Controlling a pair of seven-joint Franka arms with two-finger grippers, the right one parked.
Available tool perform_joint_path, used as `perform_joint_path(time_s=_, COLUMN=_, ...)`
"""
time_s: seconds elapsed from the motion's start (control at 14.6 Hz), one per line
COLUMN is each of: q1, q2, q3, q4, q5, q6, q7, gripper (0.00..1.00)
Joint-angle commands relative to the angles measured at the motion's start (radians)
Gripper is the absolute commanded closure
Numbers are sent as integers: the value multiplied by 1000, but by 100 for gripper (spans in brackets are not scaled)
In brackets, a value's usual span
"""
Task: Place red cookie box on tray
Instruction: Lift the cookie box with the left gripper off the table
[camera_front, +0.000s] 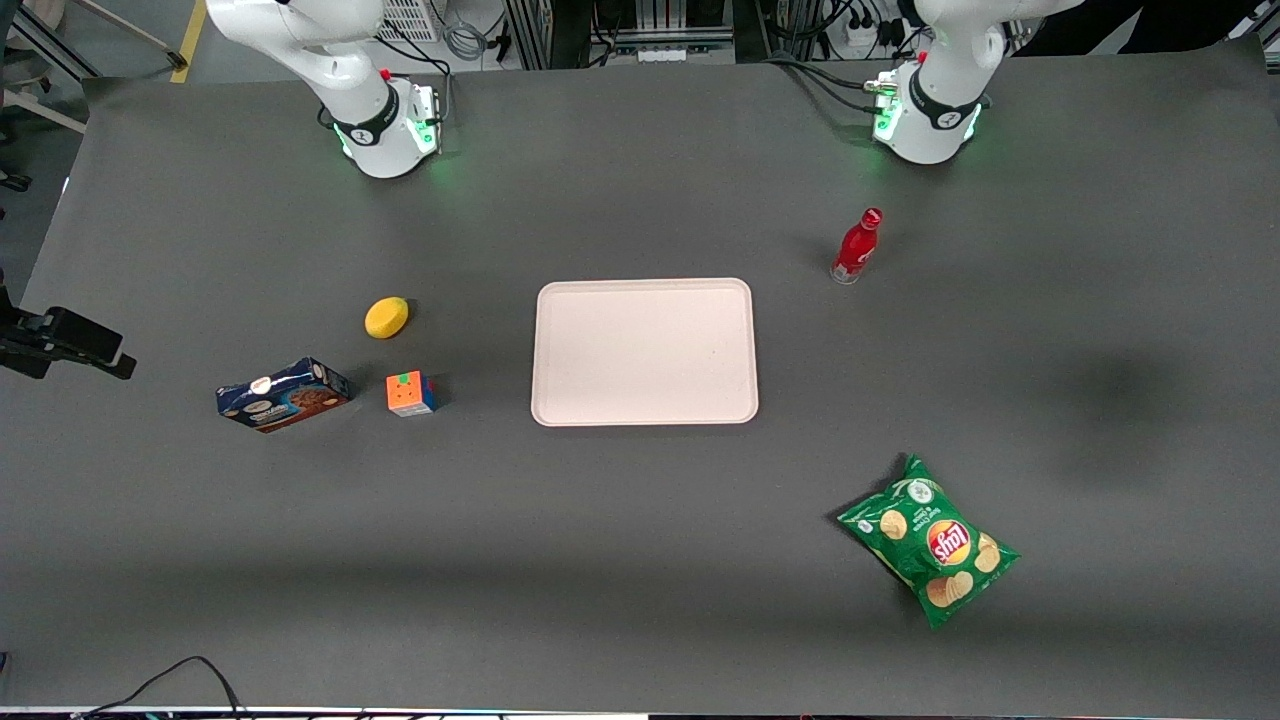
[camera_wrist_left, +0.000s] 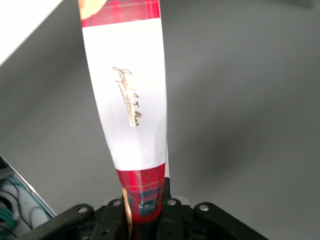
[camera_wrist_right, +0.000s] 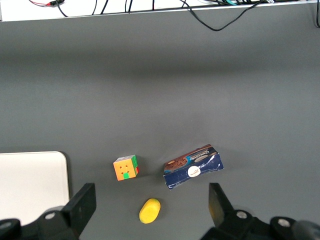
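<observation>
Even overhead light, soft shadows, wrist close-up slightly blurred

Dark grey table top fills nearly everything, matte, with a soft band of shadow running along it close to the front camera. There's a darker shadow patch toward the working arm's end. Above the table's top edge, grey floor with a yellow tape line, metal racking, and tangled cables. A black cable loops over the nearest edge.
</observation>
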Motion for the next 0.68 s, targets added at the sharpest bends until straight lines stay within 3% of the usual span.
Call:
perform_joint_path(time_s=0.0, q1=-28, q2=-26, q3=-3, q4=64, q5=37, q6=-168, q7=-133, gripper=94)
perform_joint_path(time_s=0.14, q1=-57, q2=-62, q3=-12, q4=65, q5=42, q6=-242, q7=-208, gripper=95)
perform_joint_path(time_s=0.27, q1=-71, q2=-100, q3=-78, q4=65, q5=54, q6=-312, q7=-350, gripper=95)
perform_joint_path(time_s=0.41, q1=-74, q2=-144, q3=-206, q4=65, q5=124, q6=-362, q7=-559, gripper=95)
perform_joint_path(time_s=0.61, q1=-74, q2=-171, q3=-360, q4=62, q5=140, q6=-395, q7=-836, gripper=95)
